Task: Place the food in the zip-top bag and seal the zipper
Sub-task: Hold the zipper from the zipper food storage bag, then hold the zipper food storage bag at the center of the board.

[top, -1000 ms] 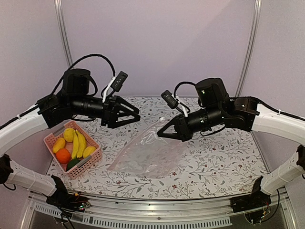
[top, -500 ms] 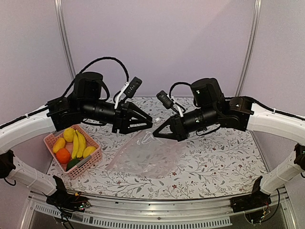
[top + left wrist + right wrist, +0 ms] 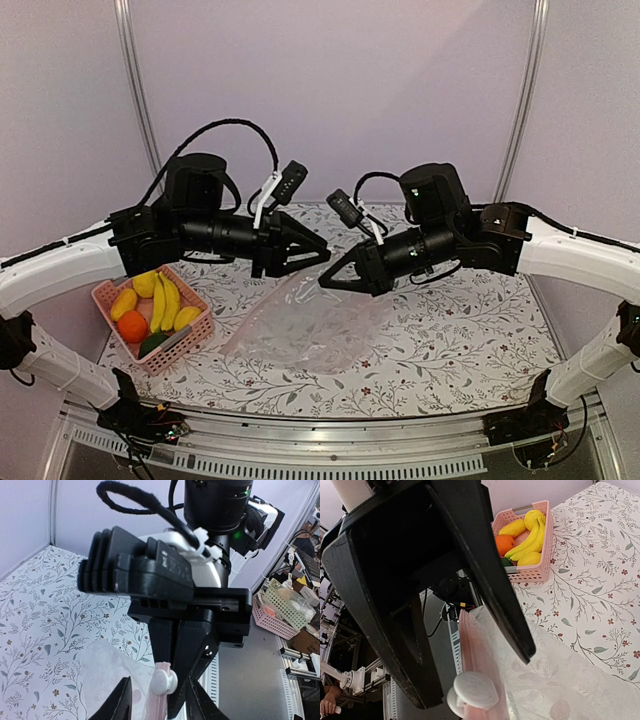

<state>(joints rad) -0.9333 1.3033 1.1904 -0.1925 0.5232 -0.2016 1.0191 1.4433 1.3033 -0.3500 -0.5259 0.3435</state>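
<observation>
A: Starting at the far left, what's there?

B: A pink slatted plastic basket (image 3: pixel 185 348) on the floral-print table cover (image 3: pixel 450 330). All the food sits in it: two glossy yellow toy bananas (image 3: pixel 165 300) mid-basket, a yellow lemon-like piece (image 3: pixel 146 282) behind them, a second yellow piece (image 3: pixel 124 303) to their left and a third yellow piece (image 3: pixel 187 317) to their right. A round orange (image 3: pixel 132 326) & a dark green piece (image 3: pixel 155 344) are at the front.

A: Next?

B: The left gripper (image 3: pixel 318 258) is raised over mid-table, pointing right, w/ jaws partly apart. Its wrist cam shows two things btwn the fingertips. One is the thin pink zipper strip (image 3: pixel 159 707) of the large clear crinkly plastic zip-top bag (image 3: pixel 310 330). The other is the small white round slider (image 3: pixel 164 681). Can't tell if the pads touch either.

A: And the bag itself?

B: It hangs from the right gripper over table centre, just right of the basket. Its far corner is lifted up to the two grippers.

A: Right side?

B: The right gripper (image 3: pixel 322 283) comes in from the right, nearly tip to tip w/ the left one. Its jaws are pinched tight on the zipper strip beside the slider, holding that corner up.
</observation>
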